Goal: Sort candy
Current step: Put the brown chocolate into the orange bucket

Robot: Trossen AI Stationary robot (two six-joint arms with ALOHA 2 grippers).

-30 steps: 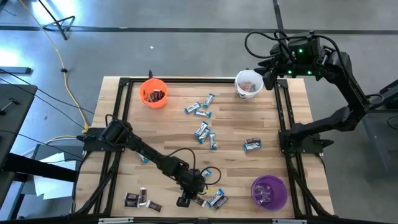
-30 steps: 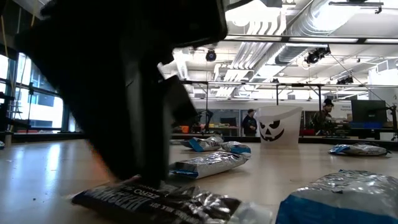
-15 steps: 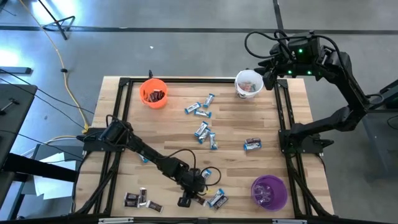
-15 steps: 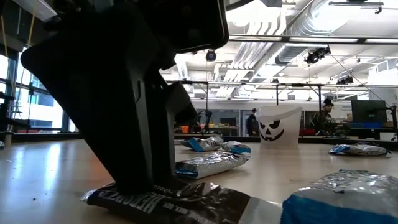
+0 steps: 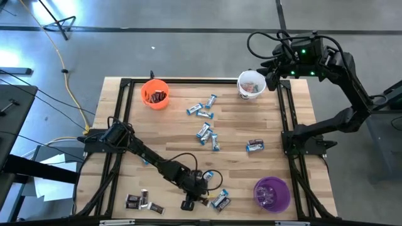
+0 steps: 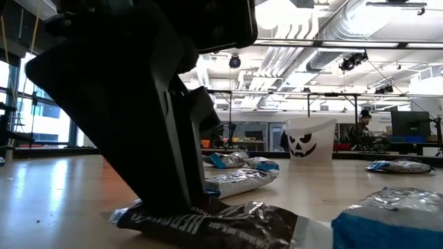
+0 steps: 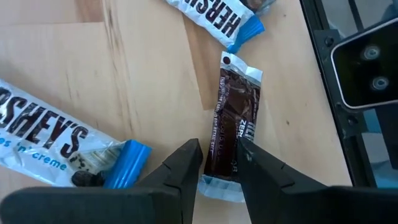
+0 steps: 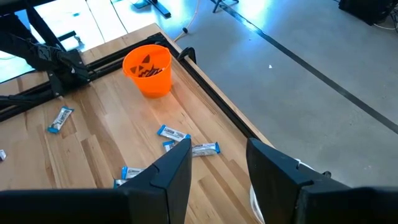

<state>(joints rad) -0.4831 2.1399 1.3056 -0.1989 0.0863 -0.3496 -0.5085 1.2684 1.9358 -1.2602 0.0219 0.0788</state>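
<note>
Brown candy [image 7: 233, 121] in a shiny dark wrapper lies flat on the wooden tabletop [image 5: 251, 119], near the front edge, and my left jaws [image 7: 217, 158] stand around its near end. They are still closing around that dark piece, one finger beside each long side. Two blue-and-white candies [image 7: 46, 140] lie just beside it. More blue-and-white pieces [image 5: 207, 135] sit in the middle of the tabletop, and a few dark ones [image 5: 139, 202] lie at the front left corner.

I think I am at the picking-up step. Next I should finish closing and lift the dark piece straight up without bumping its neighbours, then carry it to the right cup.

My orange cup [image 5: 155, 93] at the back left already holds dark wrappers, so I guess that is where this one goes. My white cup [image 5: 251, 85] at the back right has something inside, but I cannot tell what. My purple cup [image 5: 271, 193] at the front right looks like it holds little or nothing.

My right jaws [image 8: 217, 165] hang open above the white cup, holding nothing.
</note>
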